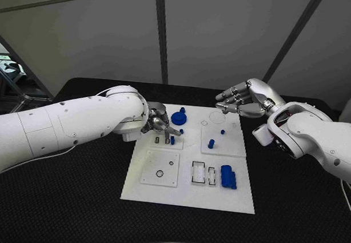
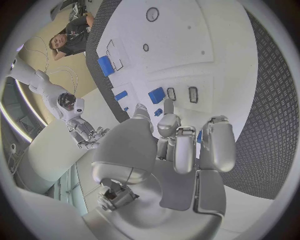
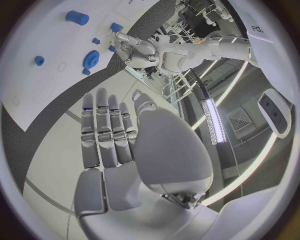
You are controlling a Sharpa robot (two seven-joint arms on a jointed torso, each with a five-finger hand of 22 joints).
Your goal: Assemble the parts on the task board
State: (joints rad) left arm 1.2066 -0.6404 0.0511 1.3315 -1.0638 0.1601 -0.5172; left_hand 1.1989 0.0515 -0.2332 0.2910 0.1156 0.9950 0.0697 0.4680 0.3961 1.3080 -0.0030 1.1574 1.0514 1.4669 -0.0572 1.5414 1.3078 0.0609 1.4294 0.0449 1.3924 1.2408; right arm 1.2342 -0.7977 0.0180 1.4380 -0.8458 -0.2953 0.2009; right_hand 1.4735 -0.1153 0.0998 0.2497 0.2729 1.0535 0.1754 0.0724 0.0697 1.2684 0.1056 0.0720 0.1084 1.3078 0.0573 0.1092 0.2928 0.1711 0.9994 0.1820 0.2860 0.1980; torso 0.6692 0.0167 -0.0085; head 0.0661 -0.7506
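I see my left hand (image 1: 158, 124) over the task board (image 1: 187, 196), grasp unclear; its wrist view shows blue parts (image 2: 156, 95) beyond its fingertips; my right hand (image 3: 115, 150) is released.

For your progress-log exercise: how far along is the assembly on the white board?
Early. The blue gear sits at the white task board's far edge, and small blue pegs stand near its middle. The left hand works by the slots; what it holds is unclear. The right hand is open. The blue blocks lie loose.

Only "pa" reads, on my own white casing.
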